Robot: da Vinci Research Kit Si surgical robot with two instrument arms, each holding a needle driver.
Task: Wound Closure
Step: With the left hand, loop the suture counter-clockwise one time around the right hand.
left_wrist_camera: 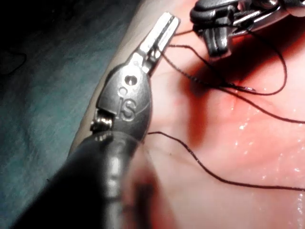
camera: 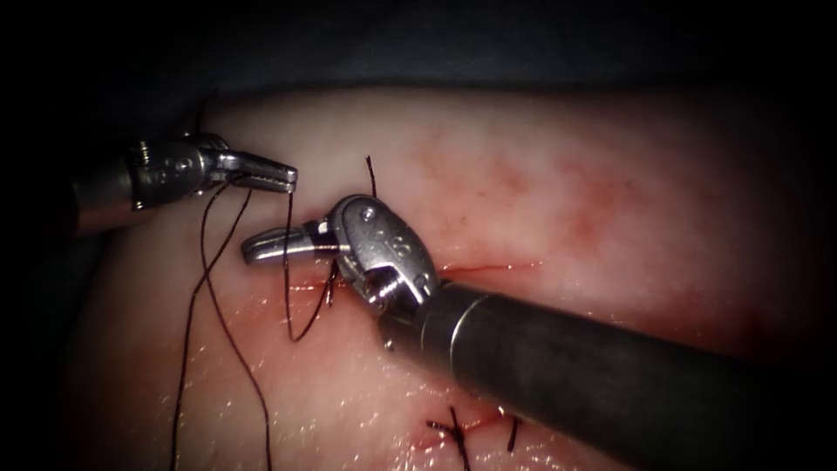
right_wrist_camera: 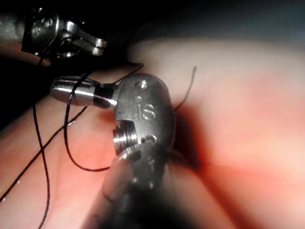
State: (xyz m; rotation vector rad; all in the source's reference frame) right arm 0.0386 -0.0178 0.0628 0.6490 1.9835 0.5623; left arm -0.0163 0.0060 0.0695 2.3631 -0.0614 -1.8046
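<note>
At left we see the left tool [camera: 283, 175], jaws closed on the thread [camera: 289, 253], which hangs looping onto the tissue [camera: 610, 174], beside it the right tool [camera: 261, 247], jaws closed and holding nothing we can see, cut [camera: 488, 267] further right, needle not discernible.

dark thread [camera: 209, 288] looping over glistening tissue [camera: 540, 174]
</note>
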